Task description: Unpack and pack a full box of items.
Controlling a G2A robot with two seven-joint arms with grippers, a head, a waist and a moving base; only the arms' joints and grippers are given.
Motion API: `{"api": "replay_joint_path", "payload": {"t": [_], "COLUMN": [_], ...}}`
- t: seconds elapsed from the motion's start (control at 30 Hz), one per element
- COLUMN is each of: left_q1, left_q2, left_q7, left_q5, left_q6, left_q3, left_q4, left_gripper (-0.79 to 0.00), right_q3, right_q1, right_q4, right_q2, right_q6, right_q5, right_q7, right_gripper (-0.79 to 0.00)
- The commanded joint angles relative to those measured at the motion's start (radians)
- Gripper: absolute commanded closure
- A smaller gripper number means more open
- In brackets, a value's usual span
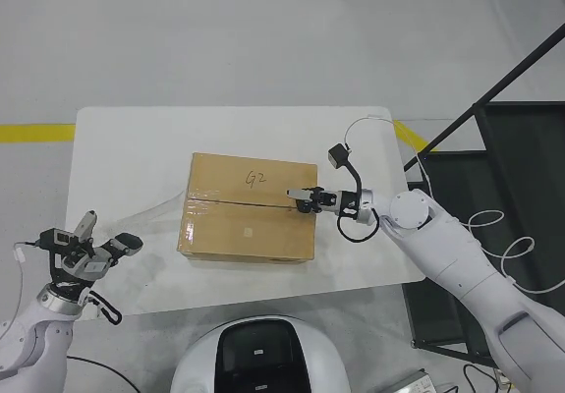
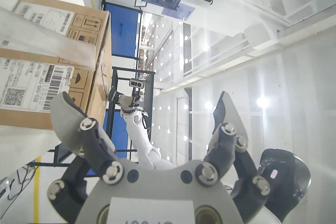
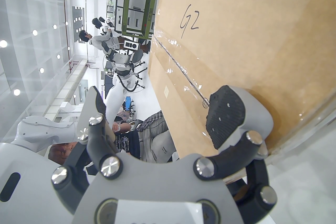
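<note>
A shut brown cardboard box [image 1: 250, 206] marked with handwriting sits in the middle of the white table [image 1: 125, 147]; clear tape runs along its top seam [image 3: 181, 70]. My right gripper [image 1: 300, 199] is open at the right end of that seam. One of its pads [image 3: 225, 114] rests on the box top beside the tape, and the other finger is in the air above the box. My left gripper [image 1: 110, 231] is open and holds nothing, over the table's front left corner, well away from the box [image 2: 52, 51]. A hazy translucent strip [image 1: 154, 221] stretches from the box's left side towards it.
A black metal rack [image 1: 518, 157] stands close to the table's right edge. A yellow line [image 1: 17, 133] crosses the floor at the left. Bare table lies to the left of the box and behind it.
</note>
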Motion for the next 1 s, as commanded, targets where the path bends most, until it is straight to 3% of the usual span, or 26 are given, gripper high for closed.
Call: {"api": "replay_joint_path", "payload": {"t": [0.0,0.33,0.53,0.67,0.97], "left_q1": [0.0,0.0,-0.023,-0.036,-0.081], "left_q2": [0.0,0.0,-0.004,-0.012,-0.033], "left_q7": [0.0,0.0,0.091,0.157,0.224], "left_q5": [0.0,0.0,-0.024,-0.003,0.051], "left_q6": [-0.001,-0.001,0.067,0.08,0.003], "left_q3": [0.001,0.001,0.006,0.05,0.157], "left_q4": [0.0,0.0,-0.025,0.016,0.189], "left_gripper": [-0.785,-0.785,-0.785,-0.785,-0.785], "right_q3": [0.0,0.0,0.0,0.0,0.0], "right_q1": [0.0,0.0,0.0,0.0,0.0], "right_q4": [0.0,0.0,0.0,0.0,0.0], "right_q2": [0.0,0.0,0.0,0.0,0.0], "right_q6": [0.0,0.0,0.0,0.0,0.0], "right_q5": [0.0,0.0,0.0,0.0,0.0], "right_q7": [0.0,0.0,0.0,0.0,0.0], "right_gripper": [-0.785,-0.785,-0.785,-0.785,-0.785]}}
